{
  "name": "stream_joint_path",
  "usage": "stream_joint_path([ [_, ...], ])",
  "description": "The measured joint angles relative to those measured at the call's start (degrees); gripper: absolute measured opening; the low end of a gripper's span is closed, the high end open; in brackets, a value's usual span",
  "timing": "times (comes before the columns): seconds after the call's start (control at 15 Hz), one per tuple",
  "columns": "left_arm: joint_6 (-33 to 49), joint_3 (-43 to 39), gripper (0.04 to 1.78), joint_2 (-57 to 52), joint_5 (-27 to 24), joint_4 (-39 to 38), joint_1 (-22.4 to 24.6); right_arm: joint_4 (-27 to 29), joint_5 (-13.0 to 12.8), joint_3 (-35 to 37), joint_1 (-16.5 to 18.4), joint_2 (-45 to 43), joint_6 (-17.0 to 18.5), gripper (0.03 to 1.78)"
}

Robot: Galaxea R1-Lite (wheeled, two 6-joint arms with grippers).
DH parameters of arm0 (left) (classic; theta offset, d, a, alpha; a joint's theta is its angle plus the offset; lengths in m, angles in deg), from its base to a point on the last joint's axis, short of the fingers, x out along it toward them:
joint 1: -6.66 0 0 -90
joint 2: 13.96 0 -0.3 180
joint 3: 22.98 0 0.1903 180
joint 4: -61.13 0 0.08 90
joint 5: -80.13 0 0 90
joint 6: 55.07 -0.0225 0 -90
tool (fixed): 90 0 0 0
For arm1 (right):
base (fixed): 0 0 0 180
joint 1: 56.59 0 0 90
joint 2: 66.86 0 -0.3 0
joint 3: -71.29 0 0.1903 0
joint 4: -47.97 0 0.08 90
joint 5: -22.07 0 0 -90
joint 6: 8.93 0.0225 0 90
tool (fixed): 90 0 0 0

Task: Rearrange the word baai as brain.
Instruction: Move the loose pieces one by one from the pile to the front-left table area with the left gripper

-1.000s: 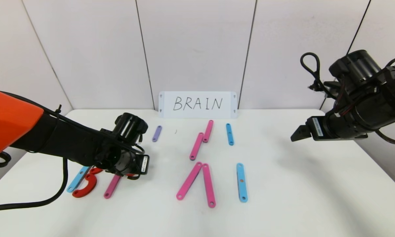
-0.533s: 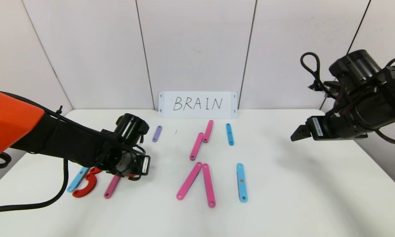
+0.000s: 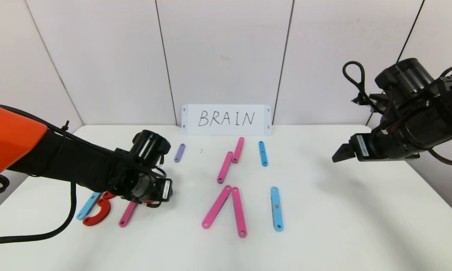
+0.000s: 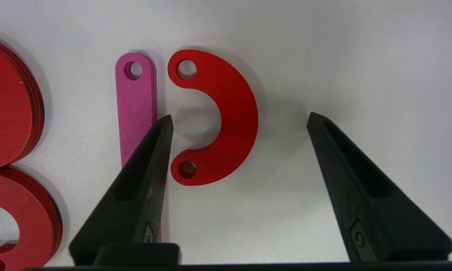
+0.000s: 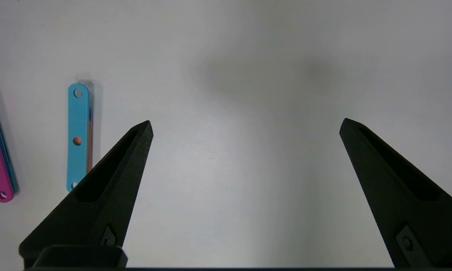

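The left tool [image 4: 239, 118], wide open, hangs low over a red arc [image 4: 226, 116] lying beside a pink strip [image 4: 136, 109] near the surface's [image 3: 323, 226] front-left corner. Centre the arc before closing, sparing the strip. The arm hides most of the arc from the head view. The right tool [image 5: 244, 126], wide, idles above the right edge.

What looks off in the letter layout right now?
The A has no crossbar: just two pink strips in an inverted V. Spare strips lie loose behind it. Left claw is open over the red arc.
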Motion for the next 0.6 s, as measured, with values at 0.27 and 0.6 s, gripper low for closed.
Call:
stream_joint_path([
  [0.27,-0.2,0.6,1.65,-1.0,0.0,-0.4,-2.2,0.1,-0.1,0.1,-0.3,0.1,0.0,1.74],
  [0.6,-1.0,1.3,1.69,-3.3,0.1,-0.6,-3.8,0.0,-0.1,0.5,-0.7,0.1,-0.1,1.74],
])
